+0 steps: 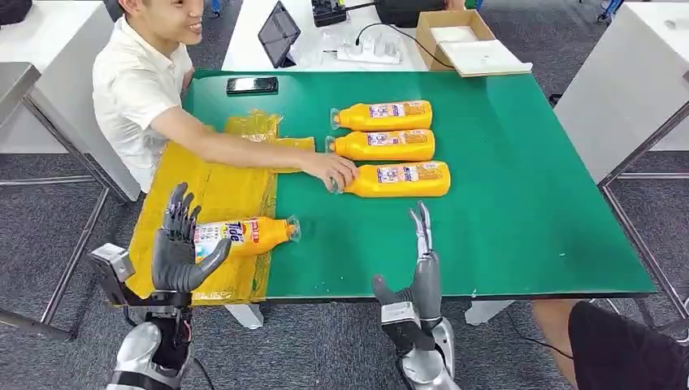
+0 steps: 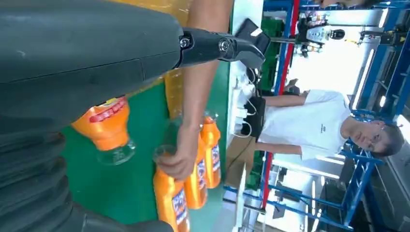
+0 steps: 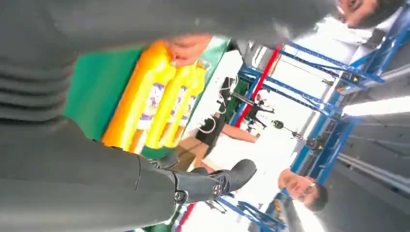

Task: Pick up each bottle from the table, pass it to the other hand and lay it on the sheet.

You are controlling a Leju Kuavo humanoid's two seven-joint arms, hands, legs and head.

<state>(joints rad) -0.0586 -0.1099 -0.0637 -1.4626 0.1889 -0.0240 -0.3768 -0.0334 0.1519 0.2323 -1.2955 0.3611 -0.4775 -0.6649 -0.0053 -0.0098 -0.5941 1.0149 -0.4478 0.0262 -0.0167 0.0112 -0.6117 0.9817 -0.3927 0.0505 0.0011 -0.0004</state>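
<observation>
- The left hand (image 1: 179, 244) is raised above the near left corner of the bench (image 1: 520, 219), fingers spread wide and pointing up, holding nothing.
- Just beside that hand, one orange bottle (image 1: 244, 236) lies on its side on the yellow sheet (image 1: 219, 191), its clear cap pointing right and reaching over the sheet's edge onto the green surface.
- The right hand (image 1: 422, 268) stands at the near edge of the bench, fingers stretched straight and close together, thumb out to the side, with nothing in it.
- Three more bottles lie side by side in a row on the green bench beyond the right hand: the far bottle (image 1: 386, 115), the middle bottle (image 1: 386, 145) and the near bottle (image 1: 398, 179), all with caps toward the left.
- A person's hand (image 1: 333, 171) rests on the cap end of the near bottle; the arm reaches across the sheet from the left.
- A black phone (image 1: 252, 84) lies at the far left of the bench.
</observation>
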